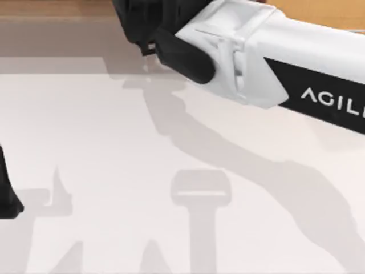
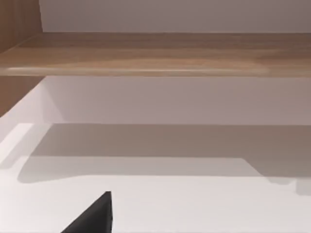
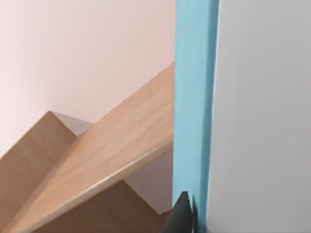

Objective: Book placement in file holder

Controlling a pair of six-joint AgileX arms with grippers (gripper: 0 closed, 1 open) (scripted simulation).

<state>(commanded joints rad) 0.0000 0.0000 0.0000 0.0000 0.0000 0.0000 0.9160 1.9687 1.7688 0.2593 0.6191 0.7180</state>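
The book [image 3: 252,116] stands right in front of the right wrist camera, a white face with a teal-blue strip [image 3: 194,97] along one edge. A dark fingertip [image 3: 181,214] of my right gripper lies against that strip, shut on the book. In the top view my right arm [image 1: 256,51] reaches high over the table from the right towards the far middle, its dark wrist end [image 1: 182,54] close under the camera. My left arm [image 1: 7,194] stays at the table's left edge. The file holder is out of view.
The pale table top [image 1: 114,148] carries the arms' shadows. A wooden ledge [image 2: 146,53] runs along the far side, with a pale wall behind. Wooden edges [image 3: 97,160] show past the book in the right wrist view.
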